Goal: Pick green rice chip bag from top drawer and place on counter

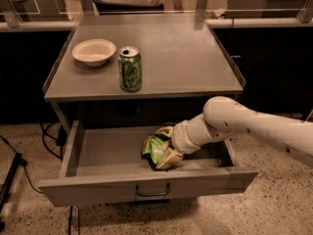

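The green rice chip bag (pixel 152 149) lies crumpled in the open top drawer (pixel 107 153), right of its middle. My gripper (pixel 164 147) reaches into the drawer from the right and is closing on the bag, with one pale finger (pixel 165 129) above it and one finger (pixel 171 158) below it. The bag sits low in the drawer, at or just above its floor. The grey counter (pixel 171 53) is directly above the drawer. The drawer's dark handle (pixel 153 191) faces the front.
A white bowl (pixel 93 51) and a green soda can (pixel 130 69) stand on the left half of the counter. Raised edges run along the counter's sides. A pale ledge with upright posts (pixel 205 4) runs behind it. Cables (pixel 14 160) lie on the floor at left.
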Controlling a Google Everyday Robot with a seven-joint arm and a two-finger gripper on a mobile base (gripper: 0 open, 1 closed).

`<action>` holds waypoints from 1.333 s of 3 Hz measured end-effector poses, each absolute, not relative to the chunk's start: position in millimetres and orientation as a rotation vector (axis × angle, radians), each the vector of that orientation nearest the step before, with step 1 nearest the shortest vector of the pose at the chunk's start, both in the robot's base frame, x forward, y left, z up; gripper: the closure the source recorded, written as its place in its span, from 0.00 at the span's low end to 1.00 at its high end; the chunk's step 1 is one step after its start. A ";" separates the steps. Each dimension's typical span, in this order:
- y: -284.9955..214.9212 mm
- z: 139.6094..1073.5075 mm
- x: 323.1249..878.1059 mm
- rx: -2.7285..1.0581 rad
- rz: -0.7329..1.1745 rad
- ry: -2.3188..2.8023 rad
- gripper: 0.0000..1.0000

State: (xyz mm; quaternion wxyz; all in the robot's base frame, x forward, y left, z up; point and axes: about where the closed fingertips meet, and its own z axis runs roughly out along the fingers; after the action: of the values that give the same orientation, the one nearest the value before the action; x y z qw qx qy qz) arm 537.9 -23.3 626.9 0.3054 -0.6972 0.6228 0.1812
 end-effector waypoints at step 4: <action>-55.3 761.6 537.7 -1.749 0.313 1.636 1.00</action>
State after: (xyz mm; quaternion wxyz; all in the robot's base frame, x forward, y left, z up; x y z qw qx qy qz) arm 537.7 -55.3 761.6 0.3552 -0.6769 0.6332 0.1213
